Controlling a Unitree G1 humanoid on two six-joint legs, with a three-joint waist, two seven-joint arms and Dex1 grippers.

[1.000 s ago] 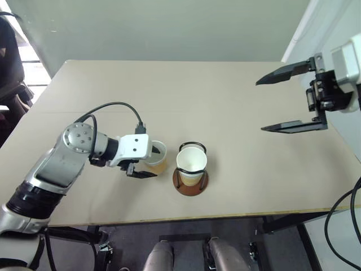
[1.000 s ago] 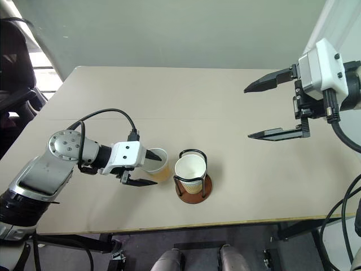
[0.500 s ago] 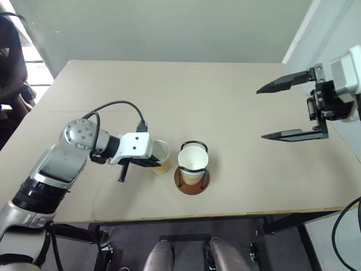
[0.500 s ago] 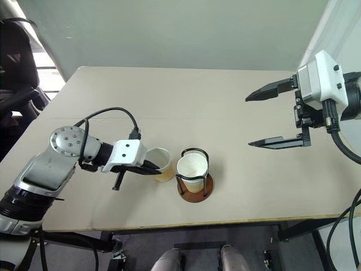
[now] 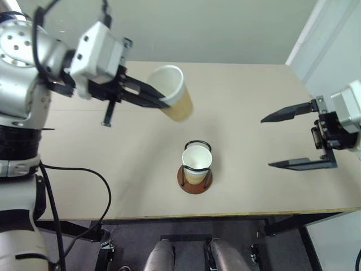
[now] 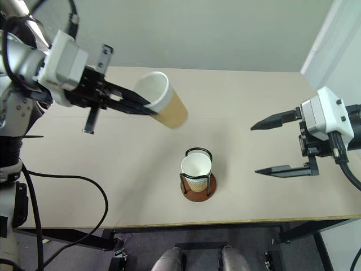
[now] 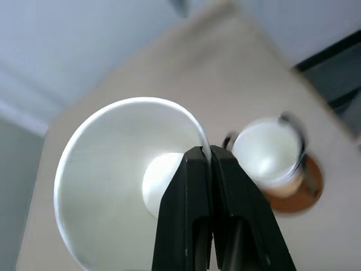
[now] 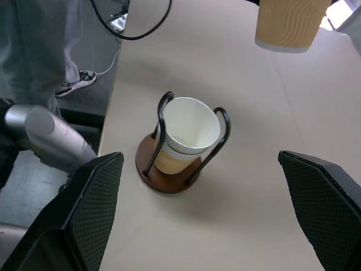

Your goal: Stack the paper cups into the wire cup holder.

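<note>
Carry step: left gripper [image 5: 161, 97] pinches shut on the rim of a paper cup [image 5: 172, 93], tilted in the air above the table [image 5: 254, 101]. Wire cup holder [image 5: 195, 169], near the front edge, already holds a cup. Right gripper [image 5: 287, 138] wide open, empty. Next: upright the cup, center over the holder, lower.

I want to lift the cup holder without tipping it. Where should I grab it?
Take the wire cup holder by its arched loops near the top, coming straight down from above. The loops stand up past the cup inside, and the round base lies flat on the table, so it's probably hard to pinch.
</note>
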